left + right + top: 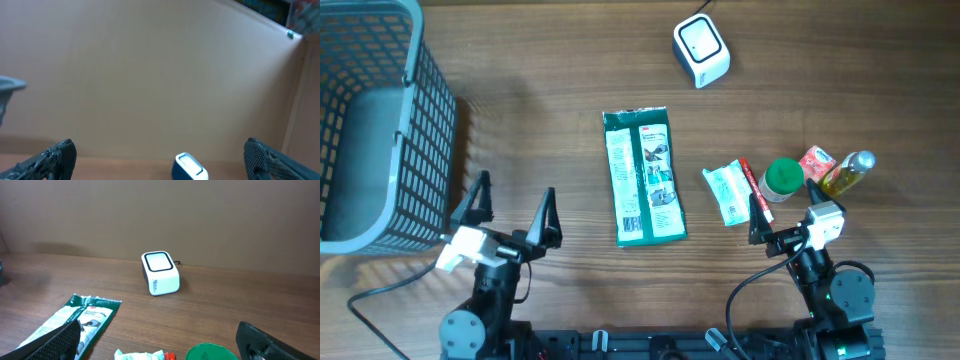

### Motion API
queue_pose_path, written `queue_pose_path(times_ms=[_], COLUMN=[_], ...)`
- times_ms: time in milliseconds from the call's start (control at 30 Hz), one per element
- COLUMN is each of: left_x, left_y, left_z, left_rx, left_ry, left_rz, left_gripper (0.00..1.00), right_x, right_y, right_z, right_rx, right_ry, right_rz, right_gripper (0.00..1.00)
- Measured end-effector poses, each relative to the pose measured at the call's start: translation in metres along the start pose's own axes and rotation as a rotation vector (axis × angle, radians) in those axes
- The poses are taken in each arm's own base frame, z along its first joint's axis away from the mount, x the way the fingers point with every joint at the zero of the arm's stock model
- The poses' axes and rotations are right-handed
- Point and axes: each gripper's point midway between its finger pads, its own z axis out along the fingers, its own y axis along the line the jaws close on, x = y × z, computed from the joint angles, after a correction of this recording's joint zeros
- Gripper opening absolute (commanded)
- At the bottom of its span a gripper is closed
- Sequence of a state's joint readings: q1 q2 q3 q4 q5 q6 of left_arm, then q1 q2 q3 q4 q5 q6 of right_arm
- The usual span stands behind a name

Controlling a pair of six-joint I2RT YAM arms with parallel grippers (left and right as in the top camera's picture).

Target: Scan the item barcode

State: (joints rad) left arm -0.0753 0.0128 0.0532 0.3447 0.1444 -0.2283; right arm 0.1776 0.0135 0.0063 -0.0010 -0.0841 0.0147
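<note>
Packet [645, 177], green and flat below the scanner [701, 51], looks light and crinkly; pinch one long edge. Both grippers [513, 205] [782, 213] stand apart, empty.

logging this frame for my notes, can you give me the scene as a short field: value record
scanner: white barcode scanner at the far side of the table, window up
nearest item: green and white flat packet at centre, lying flat
right cluster: small white pouch, green-lidded jar, red packet, yellow bottle
basket: grey mesh basket at far left
left gripper: open, holding nothing
right gripper: open, holding nothing, next to the right cluster
task progress: no item picked up yet
</note>
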Motion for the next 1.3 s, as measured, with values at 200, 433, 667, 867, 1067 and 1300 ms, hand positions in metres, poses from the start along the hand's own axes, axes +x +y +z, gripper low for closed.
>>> queue_pose_path(times_ms=[200, 433, 667, 867, 1067, 1300], left_x=[0.029, 0.078, 0.111, 0.110, 0.110, 0.110], left_y=[0.008, 0.024, 0.041, 0.047, 0.047, 0.047], left_z=[-0.002, -0.012, -0.026, -0.027, -0.027, -0.027], left_rx=[-0.022, -0.093, -0.181, -0.208, -0.210, -0.211], left_ry=[0.081, 0.277, 0.414, 0.408, 0.407, 0.407], left_rz=[-0.006, -0.034, -0.047, -0.042, -0.042, -0.041], left_gripper=[1.00, 1.00, 1.00, 1.00, 1.00, 1.00], right_x=[0.000, 0.000, 0.000, 0.000, 0.000, 0.000], right_y=[0.000, 0.000, 0.000, 0.000, 0.000, 0.000], right_z=[0.000, 0.000, 0.000, 0.000, 0.000, 0.000], right_rx=[0.000, 0.000, 0.000, 0.000, 0.000, 0.000], right_ry=[0.000, 0.000, 0.000, 0.000, 0.000, 0.000], right_rz=[0.000, 0.000, 0.000, 0.000, 0.000, 0.000], right_gripper=[1.00, 1.00, 1.00, 1.00, 1.00, 1.00])
